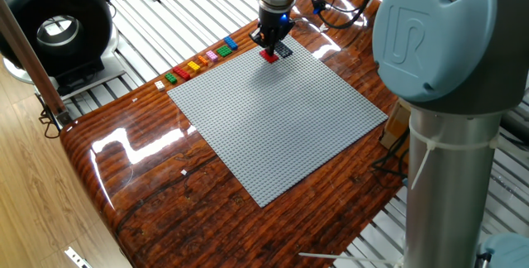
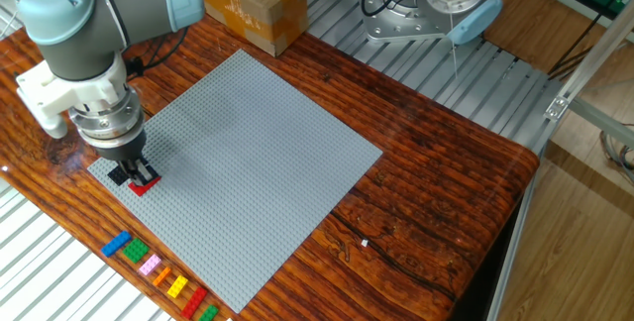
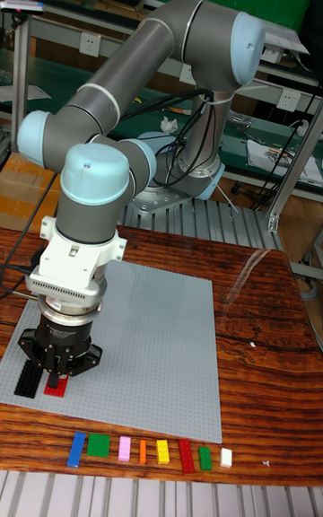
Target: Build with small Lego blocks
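Right now my gripper (image 2: 139,175) is down at the near-left corner of the grey baseplate (image 2: 248,162), its fingers shut together and resting on top of a red brick (image 3: 56,384) that sits on the studs. Just beside it, in the tall fixed view, I see a dark brick (image 3: 29,378) lying on the plate, close to the same corner. From one fixed view the gripper (image 1: 269,46) stands upright over the red brick (image 1: 269,55), with the dark piece at its far side.

Off the plate, along its edge on the wooden table (image 2: 436,222), the spare bricks lie in a row: blue (image 3: 77,449), green (image 3: 98,446), pink (image 3: 124,449), orange (image 3: 142,451), yellow (image 3: 162,451), red (image 3: 186,455), green (image 3: 205,458) and white (image 3: 226,457), each apart from the next. A cardboard box (image 2: 248,4) stands beyond the plate's far corner.
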Available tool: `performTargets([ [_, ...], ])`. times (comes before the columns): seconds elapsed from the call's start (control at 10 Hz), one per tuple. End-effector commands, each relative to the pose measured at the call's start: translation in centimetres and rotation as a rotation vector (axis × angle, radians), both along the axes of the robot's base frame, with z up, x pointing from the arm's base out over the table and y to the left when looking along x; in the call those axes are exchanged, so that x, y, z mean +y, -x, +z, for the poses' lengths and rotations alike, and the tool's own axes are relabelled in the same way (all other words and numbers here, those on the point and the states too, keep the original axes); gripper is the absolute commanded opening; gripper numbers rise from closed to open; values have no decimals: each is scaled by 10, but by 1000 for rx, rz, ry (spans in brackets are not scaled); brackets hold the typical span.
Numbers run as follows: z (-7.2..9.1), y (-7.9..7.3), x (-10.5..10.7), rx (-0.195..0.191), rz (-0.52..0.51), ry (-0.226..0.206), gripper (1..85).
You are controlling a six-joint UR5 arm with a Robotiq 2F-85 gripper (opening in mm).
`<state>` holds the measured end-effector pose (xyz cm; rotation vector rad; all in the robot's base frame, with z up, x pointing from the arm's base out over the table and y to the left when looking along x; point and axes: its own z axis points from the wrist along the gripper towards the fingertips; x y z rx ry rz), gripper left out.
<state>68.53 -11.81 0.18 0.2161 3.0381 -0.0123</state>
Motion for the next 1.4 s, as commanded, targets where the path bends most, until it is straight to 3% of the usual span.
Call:
performTargets([
  [0.0,-1,-4,0,-17,-12,-8,10],
  [0.5,0,5,8,16,11,-29,10],
  [0.9,2,-6,7,-23,90,-17,10],
  [1.3,0,-3,9,-14,125,-21,10],
])
